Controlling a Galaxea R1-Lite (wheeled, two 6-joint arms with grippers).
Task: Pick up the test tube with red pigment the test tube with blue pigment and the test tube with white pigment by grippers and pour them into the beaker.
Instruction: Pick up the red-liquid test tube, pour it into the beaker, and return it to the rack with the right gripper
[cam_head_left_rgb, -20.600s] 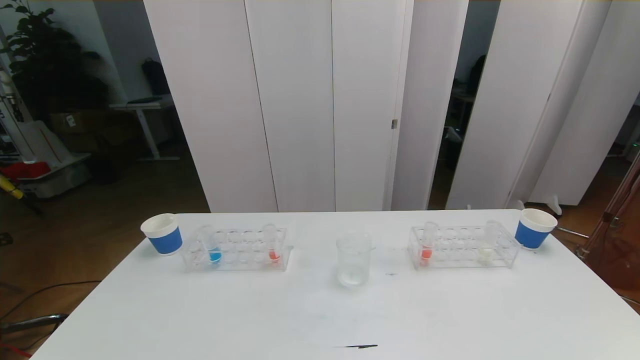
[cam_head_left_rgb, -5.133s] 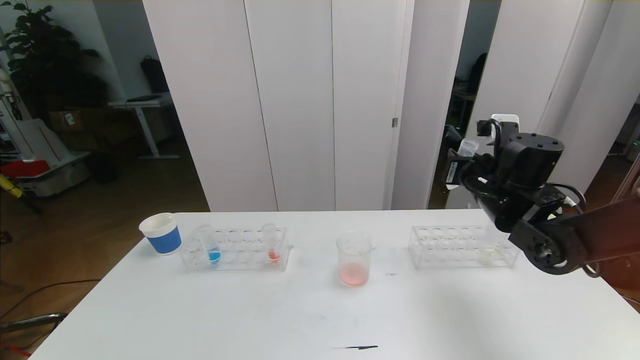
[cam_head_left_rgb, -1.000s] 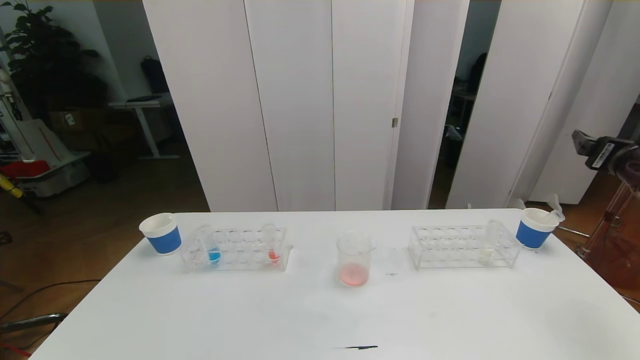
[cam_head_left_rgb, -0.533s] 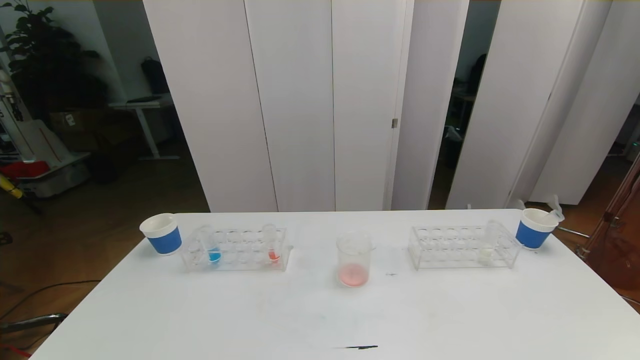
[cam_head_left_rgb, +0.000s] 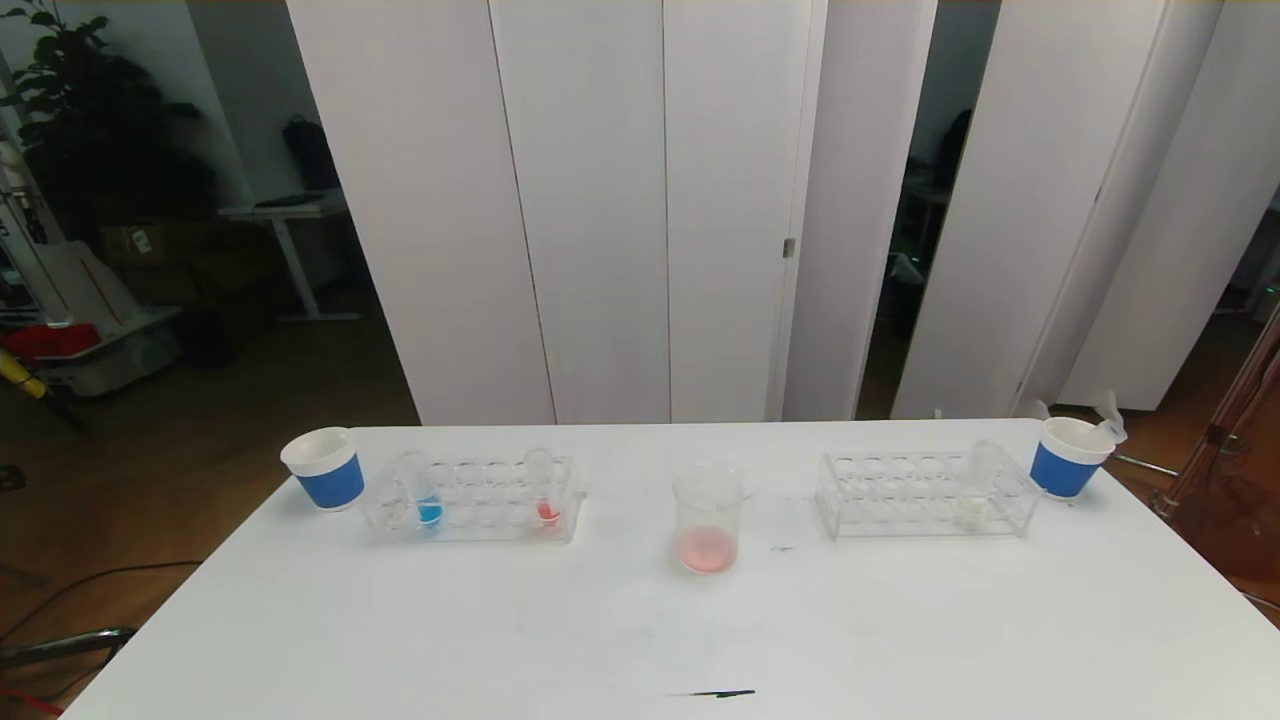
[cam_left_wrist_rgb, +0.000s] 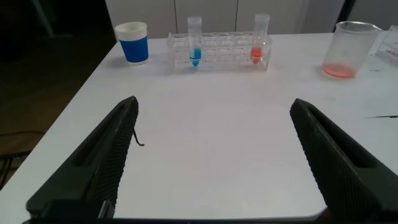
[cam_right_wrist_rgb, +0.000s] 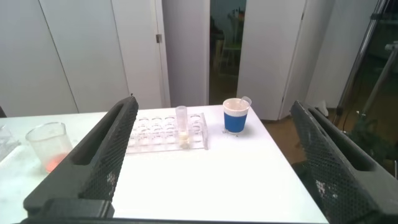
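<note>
Left tool (cam_left_wrist_rgb: 211, 155): fingers spread wide, holding nothing, low over the near edge of the worktop; outside the head view.
Right tool (cam_right_wrist_rgb: 211, 155): fingers equally wide apart, holding nothing, at the right end of the worktop; also outside the head view.
Worktop (cam_head_left_rgb: 640, 630): white, with a short dark mark (cam_head_left_rgb: 715, 693) near the front edge.
Beaker (cam_head_left_rgb: 708, 520): upright at mid-worktop between the two racks, a shallow pink-red layer at its bottom.
Left rack (cam_head_left_rgb: 470, 500): clear; test tube with blue pigment (cam_head_left_rgb: 428, 497) at its left end, test tube with red pigment (cam_head_left_rgb: 545, 495) near its right end, both upright.
Right rack (cam_head_left_rgb: 925, 495): clear; test tube with white pigment (cam_head_left_rgb: 975, 490) upright near its right end.
Left paper cup (cam_head_left_rgb: 323, 468): blue and white, just beside the left rack.
Right paper cup (cam_head_left_rgb: 1070, 456): a clear empty tube leans in it.
Room: white folding panels (cam_head_left_rgb: 600, 200) behind, a plant (cam_head_left_rgb: 90, 110) at far left.
Views: only the wrist views show the tools.
</note>
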